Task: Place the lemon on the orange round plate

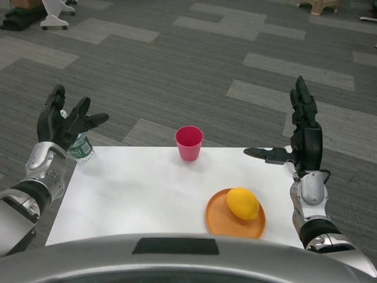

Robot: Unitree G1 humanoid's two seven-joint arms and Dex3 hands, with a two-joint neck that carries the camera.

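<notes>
The yellow lemon (242, 203) lies on the orange round plate (219, 217) near the table's front right. My right hand (303, 130) is raised above the table's right edge, beyond the plate, fingers straight and thumb spread, holding nothing. My left hand (63, 121) hovers over the table's far left corner with its fingers spread, also holding nothing.
A pink cup (189, 142) stands upright at the far edge of the white table (135, 188). A small water bottle with a green label (81, 147) stands at the far left corner, just below my left hand. Grey carpet lies beyond.
</notes>
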